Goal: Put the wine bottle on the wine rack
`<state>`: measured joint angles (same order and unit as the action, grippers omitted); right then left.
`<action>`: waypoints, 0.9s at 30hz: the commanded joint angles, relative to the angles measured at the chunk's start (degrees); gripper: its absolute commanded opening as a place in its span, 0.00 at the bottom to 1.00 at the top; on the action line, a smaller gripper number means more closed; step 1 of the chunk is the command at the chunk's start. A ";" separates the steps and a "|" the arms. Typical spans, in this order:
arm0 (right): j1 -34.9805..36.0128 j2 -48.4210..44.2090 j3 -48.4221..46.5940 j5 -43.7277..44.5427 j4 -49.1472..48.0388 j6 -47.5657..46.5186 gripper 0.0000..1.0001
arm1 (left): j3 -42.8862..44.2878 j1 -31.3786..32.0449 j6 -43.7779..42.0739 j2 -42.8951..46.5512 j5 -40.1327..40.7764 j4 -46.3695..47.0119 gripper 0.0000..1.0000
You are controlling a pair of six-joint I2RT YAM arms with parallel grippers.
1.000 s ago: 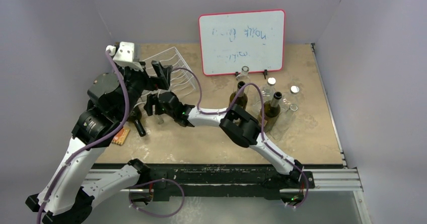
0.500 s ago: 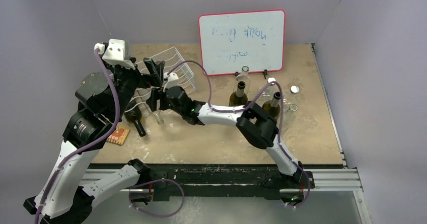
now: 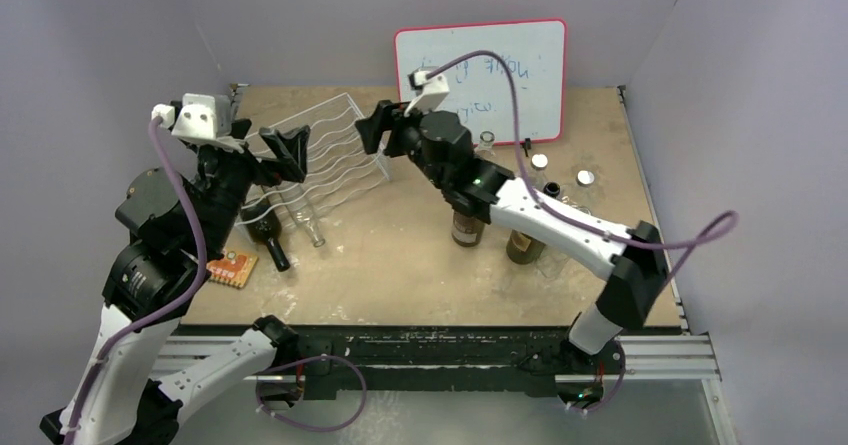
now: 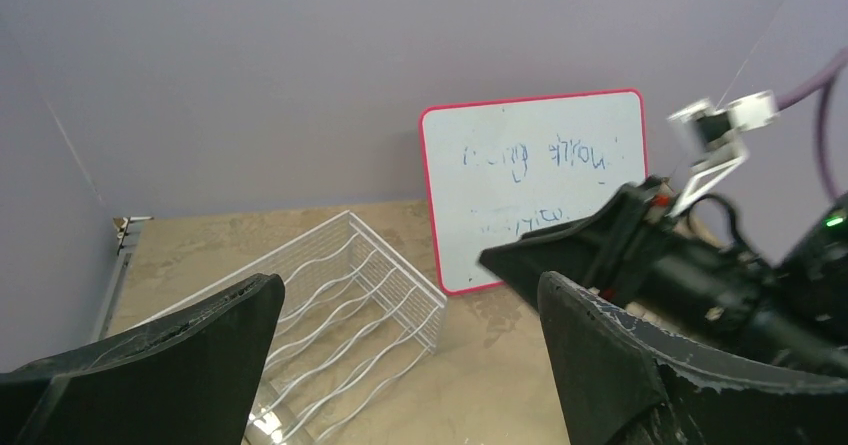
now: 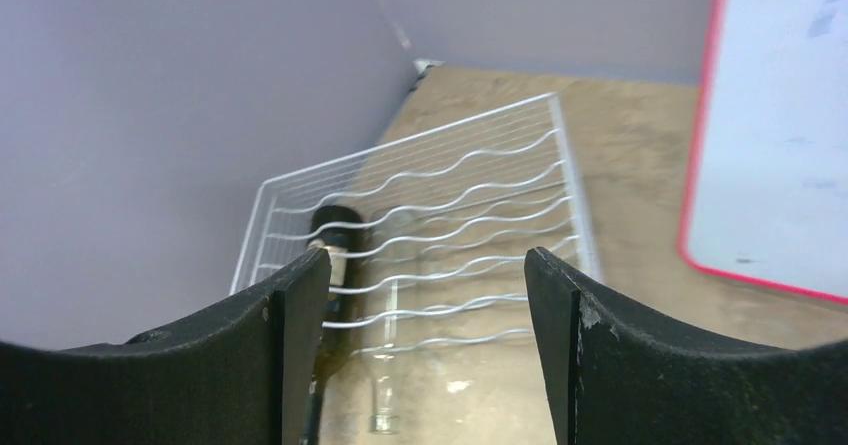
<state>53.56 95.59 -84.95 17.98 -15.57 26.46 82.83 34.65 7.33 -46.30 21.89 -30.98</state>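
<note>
The white wire wine rack (image 3: 335, 150) stands at the back left; it also shows in the left wrist view (image 4: 335, 290) and the right wrist view (image 5: 450, 215). A dark wine bottle (image 3: 266, 233) lies in its left end, neck pointing out the front (image 5: 333, 265). A clear bottle (image 3: 311, 227) lies beside it under the wires (image 5: 385, 385). My left gripper (image 3: 285, 151) is open and empty above the rack's left side (image 4: 408, 310). My right gripper (image 3: 375, 125) is open and empty, raised by the rack's right end (image 5: 425, 275).
A red-framed whiteboard (image 3: 480, 83) leans on the back wall. Brown bottles (image 3: 466, 227) (image 3: 524, 245) and clear bottles (image 3: 562, 203) stand at the right under my right arm, with two white caps (image 3: 585, 177). A small orange card (image 3: 232, 268) lies front left.
My right arm has lifted and swung back and right, away from the bottles at the rack's front. My left arm has drawn back to the left. Both bottles stay lying in the rack.
</note>
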 commanded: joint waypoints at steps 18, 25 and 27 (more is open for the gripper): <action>-4.87 -28.35 12.37 13.94 34.84 -7.35 0.79 | -15.14 0.22 5.99 1.30 -5.31 7.64 1.00; -4.87 -33.94 17.87 8.28 33.62 -7.92 0.77 | -18.37 0.24 8.12 -0.42 -6.49 10.61 1.00; -4.87 -33.40 18.23 8.32 33.12 -8.89 0.75 | -18.70 0.24 8.79 -0.85 -7.47 11.13 1.00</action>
<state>48.73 63.09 -67.18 28.40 19.46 18.96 64.55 34.65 13.54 -46.89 16.56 -24.80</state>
